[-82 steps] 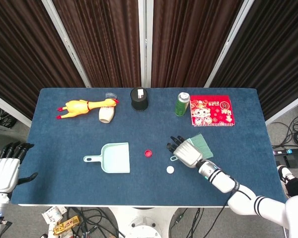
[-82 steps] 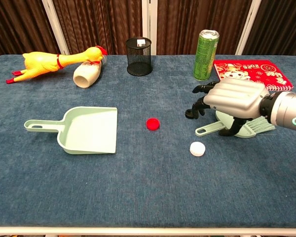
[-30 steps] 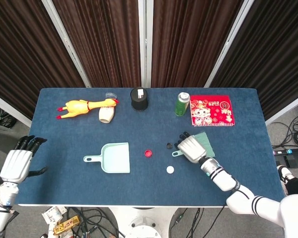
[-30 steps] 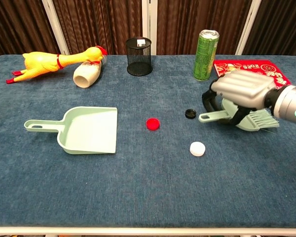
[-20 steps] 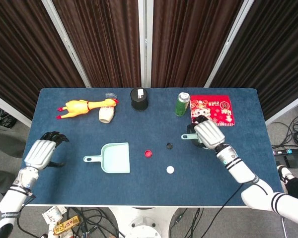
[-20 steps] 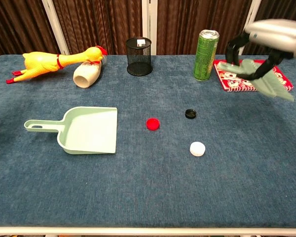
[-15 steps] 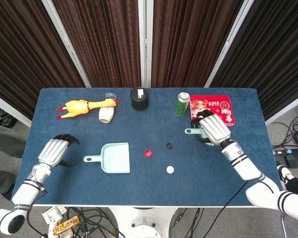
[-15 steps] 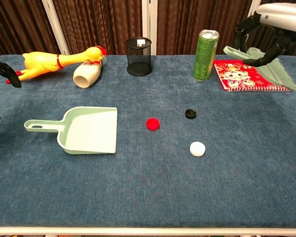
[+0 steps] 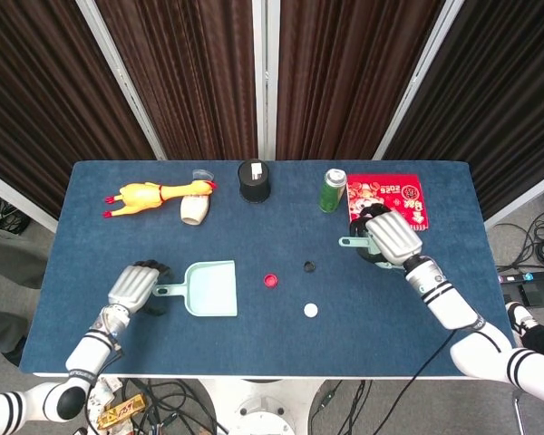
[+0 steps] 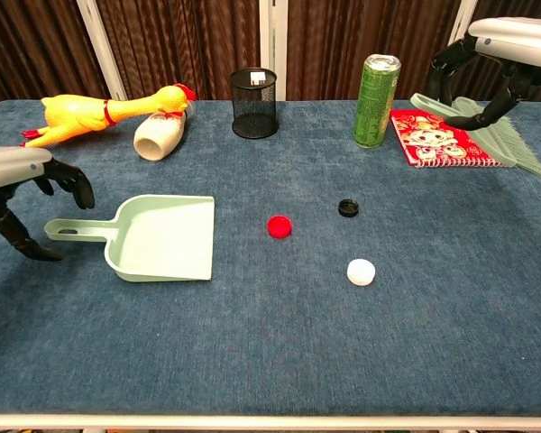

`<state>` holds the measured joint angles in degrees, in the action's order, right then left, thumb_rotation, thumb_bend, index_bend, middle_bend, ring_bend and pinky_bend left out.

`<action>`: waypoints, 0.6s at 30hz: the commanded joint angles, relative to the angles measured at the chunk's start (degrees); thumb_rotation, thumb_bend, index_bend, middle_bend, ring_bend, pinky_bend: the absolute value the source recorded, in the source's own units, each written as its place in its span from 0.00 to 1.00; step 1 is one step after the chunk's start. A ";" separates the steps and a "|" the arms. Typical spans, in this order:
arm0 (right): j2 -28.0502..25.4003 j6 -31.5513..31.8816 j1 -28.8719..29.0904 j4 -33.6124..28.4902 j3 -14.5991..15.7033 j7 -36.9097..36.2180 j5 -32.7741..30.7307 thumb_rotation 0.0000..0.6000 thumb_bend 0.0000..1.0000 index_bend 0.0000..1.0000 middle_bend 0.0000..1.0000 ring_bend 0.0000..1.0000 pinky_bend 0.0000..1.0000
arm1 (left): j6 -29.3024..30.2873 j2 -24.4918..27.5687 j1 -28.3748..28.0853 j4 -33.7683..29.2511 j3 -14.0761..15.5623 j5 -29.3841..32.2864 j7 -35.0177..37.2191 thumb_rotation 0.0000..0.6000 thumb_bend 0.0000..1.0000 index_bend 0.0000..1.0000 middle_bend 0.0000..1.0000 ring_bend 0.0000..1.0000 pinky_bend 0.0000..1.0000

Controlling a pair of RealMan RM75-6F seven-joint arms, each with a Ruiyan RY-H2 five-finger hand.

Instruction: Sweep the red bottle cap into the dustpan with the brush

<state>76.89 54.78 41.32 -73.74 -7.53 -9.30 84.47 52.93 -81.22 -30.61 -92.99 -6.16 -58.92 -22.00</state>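
The red bottle cap [image 9: 270,280] [image 10: 279,225] lies on the blue table, a short way right of the mint dustpan [image 9: 210,288] [image 10: 162,236]. My left hand [image 9: 134,286] [image 10: 27,194] arches over the end of the dustpan handle [image 10: 68,230] with its fingers apart and not closed on it. Far to the right, my right hand [image 9: 392,237] [image 10: 505,45] grips the mint brush [image 10: 482,126], raised off the table above the red notebook [image 10: 437,140]. In the head view only the brush handle [image 9: 349,241] pokes out of the hand.
A black cap [image 10: 347,207] and a white cap [image 10: 362,270] lie right of the red one. Along the back stand a green can [image 10: 376,87], a black mesh cup [image 10: 254,90], a tipped white bottle [image 10: 158,135] and a rubber chicken [image 10: 99,113].
My right hand has picked the brush up off the table and raised it over the notebook. My left hand has come in from the left edge to the dustpan handle.
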 commanded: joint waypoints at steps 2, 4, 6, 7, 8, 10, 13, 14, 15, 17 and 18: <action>0.44 0.21 -0.03 0.72 0.27 -0.05 0.12 1.00 0.41 0.67 0.61 0.26 0.22 | 0.53 -2.88 -1.44 1.40 -0.64 3.98 -1.71 1.00 0.11 0.39 0.35 0.25 0.30; 0.69 0.13 -0.04 1.16 0.48 -0.02 0.11 1.00 0.41 0.67 0.61 0.26 0.22 | 1.47 -3.71 -1.69 1.91 -0.79 4.75 -2.34 1.00 0.15 0.42 0.38 0.28 0.32; 0.84 0.05 -0.06 1.38 0.63 -0.17 0.08 1.00 0.41 0.67 0.61 0.26 0.22 | 2.43 -4.26 -1.80 2.26 -0.78 5.01 -2.93 1.00 0.17 0.44 0.40 0.30 0.33; 0.93 0.03 -0.06 1.51 0.69 -0.30 0.08 1.00 0.41 0.67 0.61 0.26 0.22 | 2.85 -4.56 -1.85 2.43 -0.77 5.24 -3.09 1.00 0.18 0.45 0.41 0.31 0.34; 0.99 0.03 -0.05 1.60 0.74 -0.39 0.09 1.00 0.41 0.67 0.61 0.26 0.22 | 2.96 -4.71 -1.90 2.53 -0.75 5.48 -3.16 1.00 0.19 0.45 0.42 0.31 0.34; 1.12 0.04 -0.02 1.73 0.83 -0.60 0.15 1.00 0.41 0.67 0.61 0.26 0.22 | 2.95 -4.95 -2.13 2.82 -0.64 6.04 -3.38 1.00 0.20 0.46 0.42 0.31 0.35; 1.30 0.02 0.07 1.86 0.97 -0.63 0.27 1.00 0.41 0.67 0.61 0.26 0.22 | 3.00 -5.28 -2.41 3.30 -0.44 6.58 -3.66 1.00 0.20 0.46 0.42 0.31 0.35; 1.34 -0.04 0.11 1.89 1.01 -0.63 0.28 1.00 0.41 0.67 0.61 0.26 0.22 | 3.02 -5.38 -2.47 3.41 -0.40 6.70 -3.64 1.00 0.20 0.46 0.42 0.31 0.35; 1.37 -0.09 0.14 1.90 1.06 -0.62 0.29 1.00 0.41 0.67 0.61 0.26 0.22 | 3.08 -5.49 -2.52 3.53 -0.36 6.76 -3.63 1.00 0.20 0.46 0.42 0.31 0.35; 1.44 -0.16 0.16 1.89 1.19 -0.58 0.31 1.00 0.41 0.67 0.61 0.26 0.22 | 3.52 -5.86 -2.59 3.97 -0.26 6.66 -3.70 1.00 0.20 0.47 0.44 0.33 0.36; 1.47 -0.20 0.16 1.88 1.26 -0.53 0.31 1.00 0.41 0.67 0.61 0.26 0.22 | 3.71 -6.11 -2.58 4.23 -0.21 6.67 -3.62 1.00 0.20 0.48 0.44 0.33 0.36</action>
<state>78.37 54.58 41.48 -71.86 -6.27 -9.82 84.78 56.51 -87.17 -33.18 -88.92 -6.42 -52.24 -25.66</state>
